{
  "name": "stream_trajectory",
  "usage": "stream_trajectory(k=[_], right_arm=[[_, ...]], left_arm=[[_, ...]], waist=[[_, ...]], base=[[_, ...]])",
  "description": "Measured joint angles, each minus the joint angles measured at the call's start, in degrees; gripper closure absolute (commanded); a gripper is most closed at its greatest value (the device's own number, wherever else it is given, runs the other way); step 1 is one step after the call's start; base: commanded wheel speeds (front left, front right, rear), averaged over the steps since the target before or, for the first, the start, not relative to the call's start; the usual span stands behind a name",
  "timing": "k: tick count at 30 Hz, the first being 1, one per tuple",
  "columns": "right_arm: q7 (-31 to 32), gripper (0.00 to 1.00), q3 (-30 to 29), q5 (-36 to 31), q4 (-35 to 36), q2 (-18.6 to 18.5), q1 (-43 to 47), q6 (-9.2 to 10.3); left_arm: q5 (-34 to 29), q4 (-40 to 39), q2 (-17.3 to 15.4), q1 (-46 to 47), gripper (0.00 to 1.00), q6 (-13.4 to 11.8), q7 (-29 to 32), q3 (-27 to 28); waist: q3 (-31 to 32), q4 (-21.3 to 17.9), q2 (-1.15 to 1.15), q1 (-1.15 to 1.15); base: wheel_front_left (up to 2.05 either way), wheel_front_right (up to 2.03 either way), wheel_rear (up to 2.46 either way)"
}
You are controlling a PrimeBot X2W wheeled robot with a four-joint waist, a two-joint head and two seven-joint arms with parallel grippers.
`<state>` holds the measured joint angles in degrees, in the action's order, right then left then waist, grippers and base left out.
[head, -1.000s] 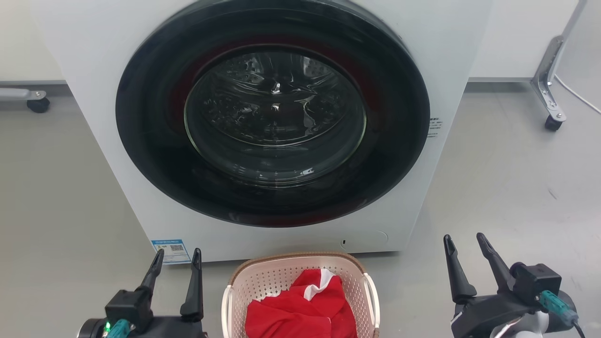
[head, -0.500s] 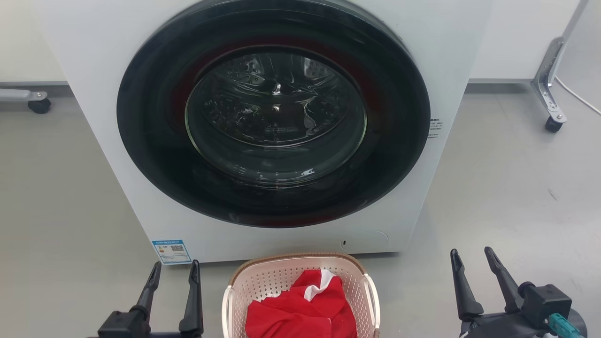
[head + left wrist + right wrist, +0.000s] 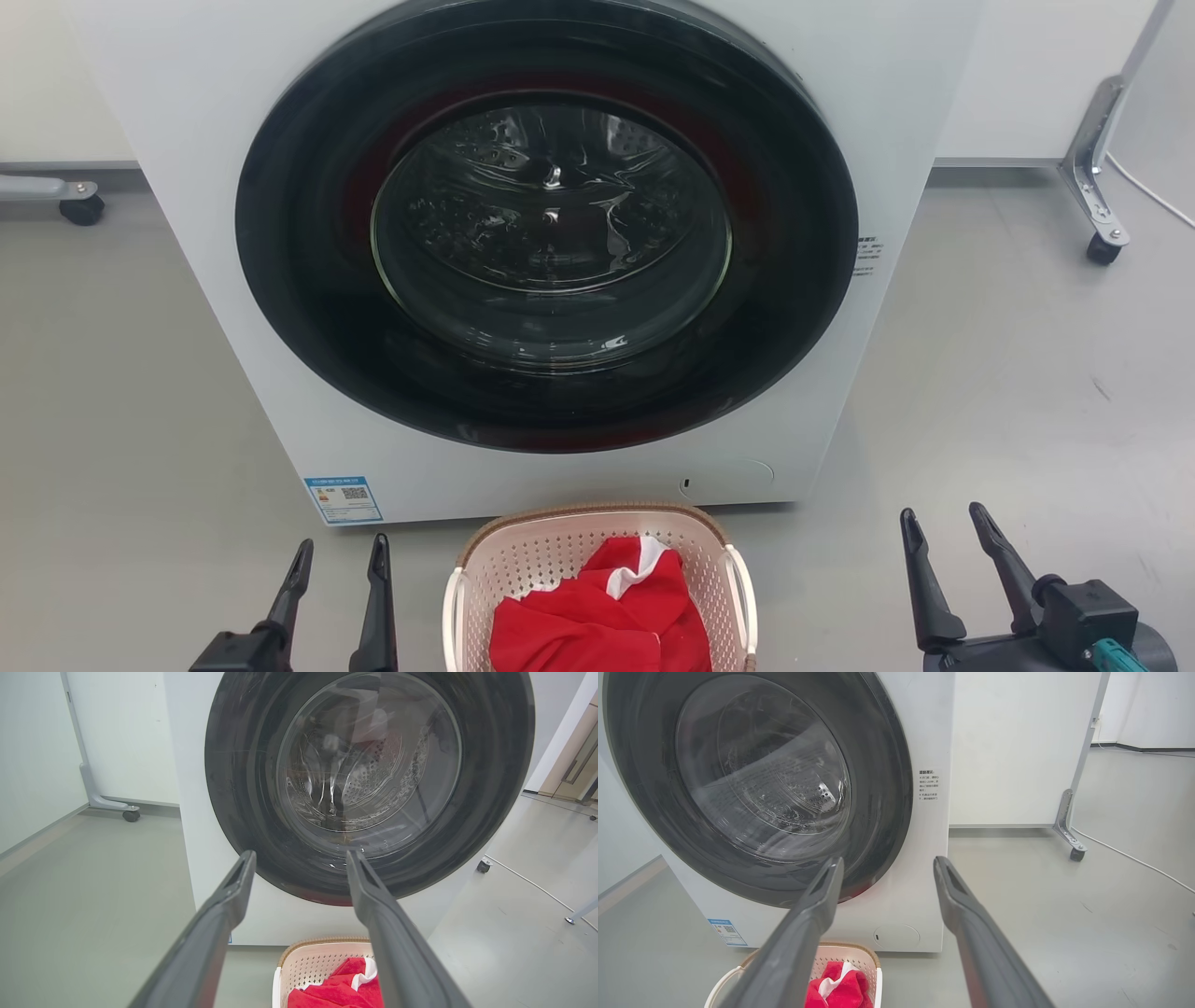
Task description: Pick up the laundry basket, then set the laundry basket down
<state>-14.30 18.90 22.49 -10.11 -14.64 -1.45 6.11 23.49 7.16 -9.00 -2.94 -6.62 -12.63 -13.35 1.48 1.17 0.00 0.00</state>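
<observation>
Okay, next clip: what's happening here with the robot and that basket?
The laundry basket sits on the floor in front of the washing machine, a red cloth inside it. The robot's left gripper and right gripper hang on either side, both open and apart from it. The basket is not yet picked up.

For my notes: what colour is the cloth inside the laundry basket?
The cloth is red with a white patch; the head view shows it best.

Head high, wrists low, all facing washer (image 3: 551,233).
</observation>
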Motion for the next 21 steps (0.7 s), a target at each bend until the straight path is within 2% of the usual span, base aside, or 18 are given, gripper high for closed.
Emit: stream_trajectory(k=[21], right_arm=[[0.0,0.00,-0.5,-0.9,0.9,0.0,0.9,0.51]], left_arm=[[-0.8,-1.6,0.6,-1.0,0.00,-0.5,3.0,0.9]], waist=[[-0.1,0.1,0.00,0.00]], base=[[0.00,0.00,0.00]])
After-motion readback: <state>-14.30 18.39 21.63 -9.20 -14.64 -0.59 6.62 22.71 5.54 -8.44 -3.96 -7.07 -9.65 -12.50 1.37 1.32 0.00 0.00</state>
